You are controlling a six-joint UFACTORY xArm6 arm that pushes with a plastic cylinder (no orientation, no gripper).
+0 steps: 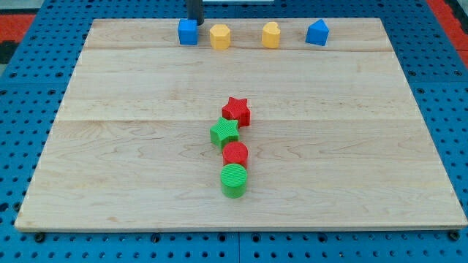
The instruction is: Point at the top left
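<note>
Top left of the surface (110,44) is the target: the bare wooden corner at the view's upper left, with no block on it. My tip (196,22) stands at the view's top edge, just behind the blue cube (188,32), touching it or very nearly so; the rod rises out of view above. The tool is only this rod, with nothing that opens or closes, and it grips nothing.

Four blocks sit in a row along the top: the blue cube, then a yellow hexagonal block (220,36) just beside it, a yellow rounded block (271,34) further toward the view's right, and a blue house-shaped block (317,33) at the row's right end. Lower down, near the middle, a second group runs in a close chain from top to bottom: a red star (237,111), a green star (224,133), a red cylinder (235,154) and a green cylinder (234,180), each touching or almost touching its neighbour.

As I judge it, the pointing is not yet done, since my tip is well to the right of the corner. The way toward the view's left along the top edge looks free, because every other block lies to the right of or below the tip. The one risk is nudging the blue cube when setting off.
</note>
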